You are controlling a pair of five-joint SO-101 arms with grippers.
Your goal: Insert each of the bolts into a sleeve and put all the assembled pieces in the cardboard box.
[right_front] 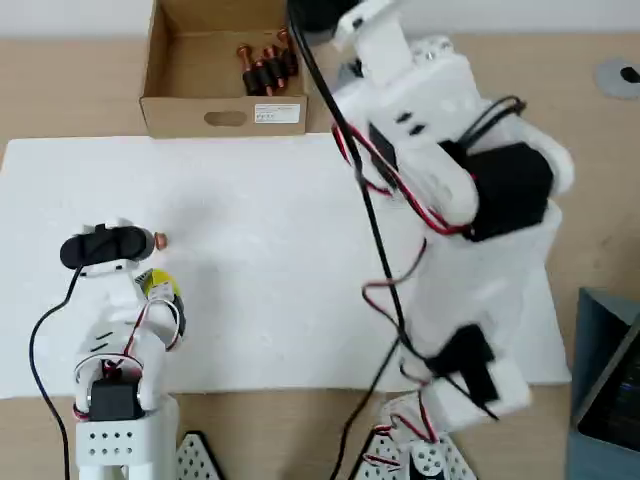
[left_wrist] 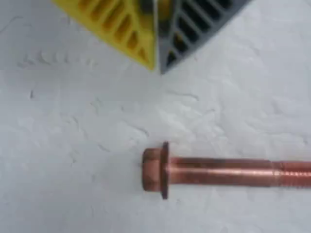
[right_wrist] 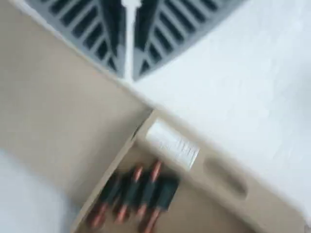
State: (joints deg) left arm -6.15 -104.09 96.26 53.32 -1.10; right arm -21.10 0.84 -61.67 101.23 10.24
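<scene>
As we look down from the high view, the cardboard box sits on the surface just past the white mat's far edge, with sleeved bolts heaped in one corner. Over to the left wrist view: the left gripper is pressed together and empty, a bare copper bolt lying flat on the mat nearby, not touching. Right wrist view now: the right gripper is all but closed, holding nothing, hanging near the box's corner, the sleeved bolts inside.
</scene>
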